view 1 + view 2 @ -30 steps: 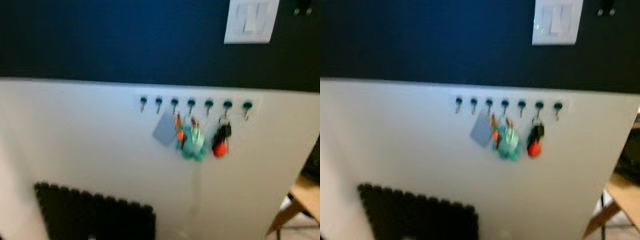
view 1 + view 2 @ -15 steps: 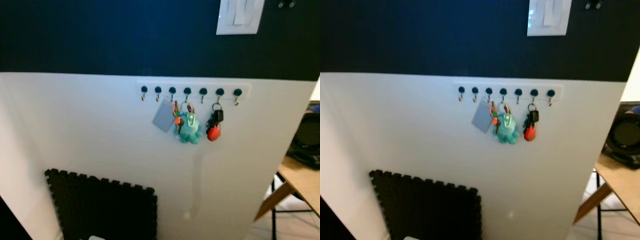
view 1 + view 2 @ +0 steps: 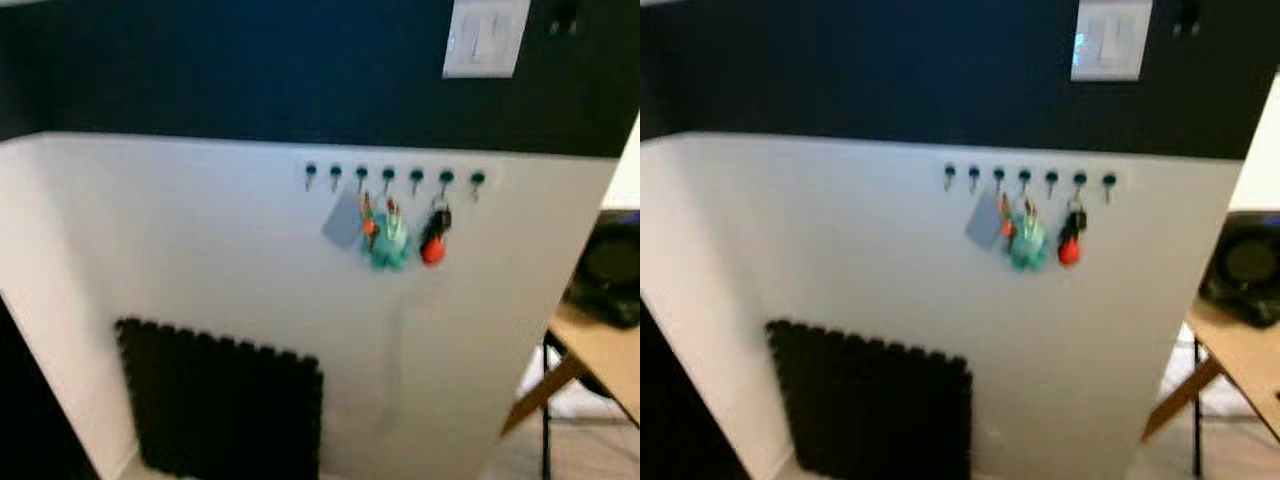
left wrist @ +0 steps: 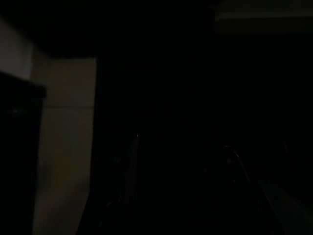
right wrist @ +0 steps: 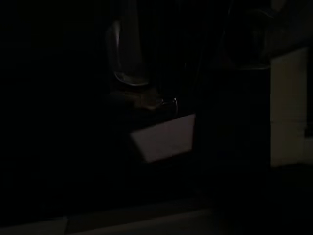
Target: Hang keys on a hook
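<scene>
A row of several dark-knobbed hooks (image 3: 390, 177) runs along the top of a white half-wall. Hanging from the middle hooks are a grey card tag (image 3: 343, 220), a bunch with orange keys and a teal plush toy (image 3: 388, 243), and a black bunch with a red fob (image 3: 433, 237). The two leftmost hooks (image 3: 322, 173) and the rightmost hook (image 3: 477, 181) carry nothing. Both wrist views are very dark. The left wrist view makes out just a pale wall strip (image 4: 63, 147), the right wrist view a pale slab (image 5: 164, 137).
A black foam mat (image 3: 220, 405) leans against the foot of the white wall. A white light switch (image 3: 484, 38) sits on the dark blue wall above. A wooden table (image 3: 600, 350) with a dark object (image 3: 610, 265) stands at the right.
The whole picture has shifted: the hooks look smaller and sit further right, more of the wall's left end shows, and the image is blurrier. The hanging things have not moved.
</scene>
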Tool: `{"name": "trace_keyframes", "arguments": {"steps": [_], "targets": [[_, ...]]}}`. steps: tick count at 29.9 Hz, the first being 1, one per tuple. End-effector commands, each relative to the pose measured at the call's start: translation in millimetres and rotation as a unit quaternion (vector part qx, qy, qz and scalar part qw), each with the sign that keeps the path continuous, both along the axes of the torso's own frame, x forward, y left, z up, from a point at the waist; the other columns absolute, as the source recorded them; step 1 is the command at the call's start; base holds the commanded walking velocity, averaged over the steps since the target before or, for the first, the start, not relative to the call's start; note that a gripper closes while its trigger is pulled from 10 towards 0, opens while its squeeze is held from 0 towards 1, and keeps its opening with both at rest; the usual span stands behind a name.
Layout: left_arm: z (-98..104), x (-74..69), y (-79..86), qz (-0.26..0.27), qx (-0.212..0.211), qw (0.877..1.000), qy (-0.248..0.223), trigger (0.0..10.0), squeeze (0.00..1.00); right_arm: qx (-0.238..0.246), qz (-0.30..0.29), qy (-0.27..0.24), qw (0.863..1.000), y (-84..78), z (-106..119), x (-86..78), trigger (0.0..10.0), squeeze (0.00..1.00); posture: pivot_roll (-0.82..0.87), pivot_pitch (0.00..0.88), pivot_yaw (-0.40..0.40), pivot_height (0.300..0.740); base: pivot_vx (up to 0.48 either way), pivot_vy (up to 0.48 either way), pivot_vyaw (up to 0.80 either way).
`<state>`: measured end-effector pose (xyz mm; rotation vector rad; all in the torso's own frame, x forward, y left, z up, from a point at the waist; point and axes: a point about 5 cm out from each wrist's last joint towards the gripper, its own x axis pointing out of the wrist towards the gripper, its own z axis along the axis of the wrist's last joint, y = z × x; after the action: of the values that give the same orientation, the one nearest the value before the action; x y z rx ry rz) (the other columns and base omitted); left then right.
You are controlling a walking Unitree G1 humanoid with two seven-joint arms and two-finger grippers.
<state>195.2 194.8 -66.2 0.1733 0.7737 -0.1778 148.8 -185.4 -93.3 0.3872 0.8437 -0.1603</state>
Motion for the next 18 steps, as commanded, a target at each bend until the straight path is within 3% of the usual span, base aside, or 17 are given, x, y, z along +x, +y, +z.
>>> {"name": "trace_keyframes", "arguments": {"steps": [1, 8, 18], "targets": [[0.0, 0.0, 1.6, -0.002, 0.005, 1.0, 0.002, 10.0, 0.0, 0.003, -0.005, -0.002, 1.0, -0.3, 0.4, 0.8, 10.0, 0.0, 0.07, 0.013, 0.037, 0.74, 0.0, 0.0, 0.0], [0.6, 1.5, 0.9, -0.01, 0.01, 1.0, 0.002, 10.0, 0.0, 0.004, -0.007, -0.001, 1.0, -0.9, 0.7, 2.0, 10.0, 0.0, 0.07, 0.005, 0.038, 0.74, 0.0, 0.0, 0.0], [2.4, 3.1, 1.0, 0.001, 0.004, 1.0, -0.012, 10.0, 0.0, 0.002, -0.006, -0.009, 1.0, -2.8, 2.4, 4.8, 10.0, 0.0, 0.07, 0.0, 0.034, 0.74, 0.0, 0.0, -0.67]]}}
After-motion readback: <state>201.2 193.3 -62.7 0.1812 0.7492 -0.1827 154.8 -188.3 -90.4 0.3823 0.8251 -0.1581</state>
